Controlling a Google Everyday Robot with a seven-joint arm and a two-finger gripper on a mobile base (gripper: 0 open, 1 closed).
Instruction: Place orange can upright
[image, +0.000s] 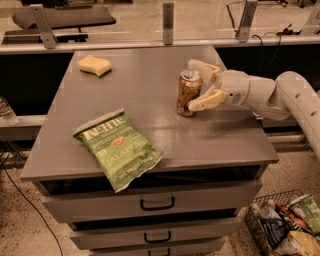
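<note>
The orange can (188, 95) stands upright on the grey table top (150, 75), right of the middle, with its silver top and pull tab facing up. My gripper (195, 86) reaches in from the right at the end of the white arm (260, 92). Its two cream fingers (206, 101) are spread apart, one behind the can and one in front of it. They flank the can's right side and do not seem to press on it. The gripper is open.
A green jalapeño chip bag (118, 148) lies flat near the table's front left. A yellow sponge (95, 65) sits at the back left. Drawers are below the top. A wire basket of packets (285, 225) stands on the floor at the lower right.
</note>
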